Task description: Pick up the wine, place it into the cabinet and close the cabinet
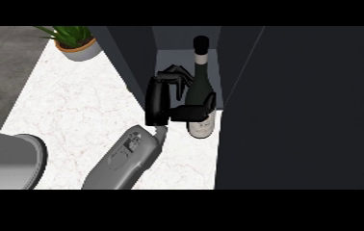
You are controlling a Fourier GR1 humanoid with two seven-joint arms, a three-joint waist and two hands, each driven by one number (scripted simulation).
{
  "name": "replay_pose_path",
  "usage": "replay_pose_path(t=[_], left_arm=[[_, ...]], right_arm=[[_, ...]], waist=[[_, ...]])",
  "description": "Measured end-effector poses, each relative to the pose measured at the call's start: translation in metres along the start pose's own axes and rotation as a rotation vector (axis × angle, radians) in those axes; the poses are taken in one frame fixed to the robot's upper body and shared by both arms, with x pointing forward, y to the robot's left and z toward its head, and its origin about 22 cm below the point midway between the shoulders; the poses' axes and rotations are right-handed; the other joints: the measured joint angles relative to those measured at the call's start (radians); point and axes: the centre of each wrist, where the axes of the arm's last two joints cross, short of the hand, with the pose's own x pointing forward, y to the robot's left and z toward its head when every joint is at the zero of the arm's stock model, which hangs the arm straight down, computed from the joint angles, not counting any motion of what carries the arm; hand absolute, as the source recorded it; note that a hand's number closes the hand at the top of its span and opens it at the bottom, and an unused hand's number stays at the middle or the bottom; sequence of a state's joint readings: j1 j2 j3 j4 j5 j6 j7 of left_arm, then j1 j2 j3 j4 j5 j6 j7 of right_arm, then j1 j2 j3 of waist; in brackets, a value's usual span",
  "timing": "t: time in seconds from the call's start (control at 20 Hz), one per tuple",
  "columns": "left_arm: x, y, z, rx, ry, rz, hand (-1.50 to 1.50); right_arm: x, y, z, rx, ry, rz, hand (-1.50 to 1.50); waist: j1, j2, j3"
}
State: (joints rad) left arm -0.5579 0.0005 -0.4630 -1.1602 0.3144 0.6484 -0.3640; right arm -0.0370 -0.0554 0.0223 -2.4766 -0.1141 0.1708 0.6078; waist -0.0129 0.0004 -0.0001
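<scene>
One hand point(160, 100) is all you have in view, and from this single view you cannot be sure which arm it belongs to; its grey forearm point(124, 160) rises from the lower edge, left of centre. That hand is wrapped round the wine bottle point(201, 97): the thumb crosses the front of the bottle low down, just above the pale label, and the curled fingers point(174, 73) show behind the bottle on its left side. You can see the bottle standing nearly upright, dark glass with a pale band at the neck and a dark cap at the top. Its upper half sits inside the open mouth of the cabinet point(284, 105), against the grey back wall of the recess, while its base hangs over the white marbled table point(78, 100) at the cabinet's front edge. You cannot tell whether the base touches the table. A dark panel stands just left of the hand, and the cabinet's broad dark face fills your right side. At the far left corner a potted plant point(74, 42) stands on the table, well apart from the bottle. A grey rounded object point(18, 160) shows at the lower left edge.
</scene>
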Motion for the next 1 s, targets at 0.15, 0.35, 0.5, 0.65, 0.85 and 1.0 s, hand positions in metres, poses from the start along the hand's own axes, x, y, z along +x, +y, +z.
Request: replay_pose_path(t=[0.15, 0.35, 0.5, 0.65, 0.85, 1.0], left_arm=[[-0.004, 0.003, -0.003, 0.012, -0.006, 0.004, 1.50], [-0.007, 0.008, -0.014, 0.034, -0.010, 0.005, 1.50], [-0.015, 0.014, -0.016, 0.051, -0.002, 0.005, 1.50], [-0.015, 0.015, -0.029, 0.050, 0.016, 0.003, 1.50], [-0.021, 0.022, -0.041, 0.046, 0.039, 0.013, 1.50], [-0.021, 0.025, -0.055, 0.048, 0.062, 0.016, 1.50]], right_arm=[[0.001, 0.001, -0.003, 0.007, -0.008, -0.006, -1.50], [0.002, 0.005, -0.003, 0.012, 0.001, -0.023, -1.50], [0.004, 0.004, -0.004, 0.009, 0.002, -0.020, -1.50], [0.003, 0.007, -0.004, 0.015, -0.001, -0.034, -1.50], [0.005, 0.004, -0.005, 0.003, -0.003, -0.023, -1.50], [0.004, 0.003, -0.003, 0.006, 0.006, -0.016, -1.50]], waist=[[0.002, 0.000, 0.000], [0.001, 0.000, 0.000], [0.000, 0.000, 0.000], [-0.002, 0.001, 0.000], [-0.003, 0.001, 0.000], [-0.005, 0.002, 0.000]])
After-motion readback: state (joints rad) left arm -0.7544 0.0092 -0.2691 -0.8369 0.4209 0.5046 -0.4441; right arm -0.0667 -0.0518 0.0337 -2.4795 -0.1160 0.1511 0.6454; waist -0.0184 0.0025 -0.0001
